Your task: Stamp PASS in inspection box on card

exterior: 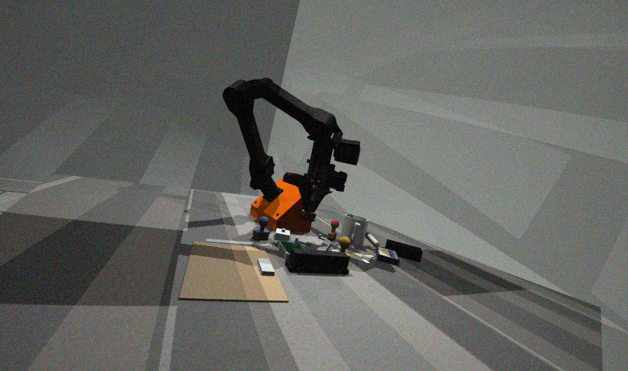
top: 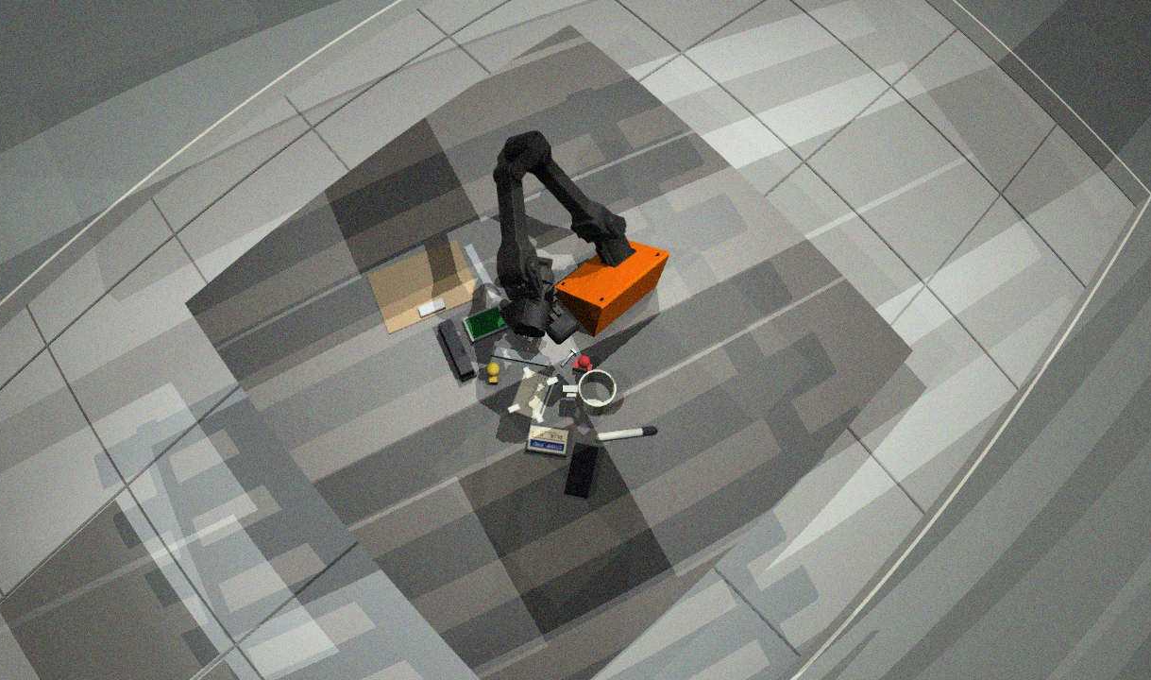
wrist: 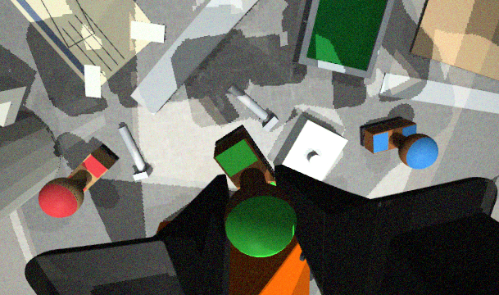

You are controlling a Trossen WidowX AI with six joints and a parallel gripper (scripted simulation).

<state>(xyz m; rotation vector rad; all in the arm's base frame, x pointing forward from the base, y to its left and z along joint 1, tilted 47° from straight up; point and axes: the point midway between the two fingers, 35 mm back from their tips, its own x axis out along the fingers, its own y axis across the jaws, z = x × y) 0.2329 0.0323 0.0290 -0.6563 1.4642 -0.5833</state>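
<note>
My gripper (exterior: 311, 203) (wrist: 251, 178) is shut on the stem of the green-knobbed stamp (wrist: 260, 227) (exterior: 308, 215), the knob between the fingers and the base pointing down. It hangs above the bench in front of the orange robot base. The green ink pad (top: 485, 323) (exterior: 290, 246) (wrist: 349, 29) lies open in a grey tray, up and right of the stamp in the wrist view. The cream card (top: 528, 396) (wrist: 111, 34) is held by white tape pieces, up and left in the wrist view, partly cut off there. The stamp's face is hidden.
A red stamp (wrist: 58, 198) (exterior: 334, 224), a blue stamp (wrist: 419, 152) (exterior: 263, 220) and a yellow stamp (top: 493, 369) (exterior: 344, 241) stand around. A mug (exterior: 361, 230), a white block (wrist: 328, 141), a bolt (wrist: 251, 104), a grey bar (wrist: 163, 83) and a black stapler-like block (top: 455, 350) also lie nearby.
</note>
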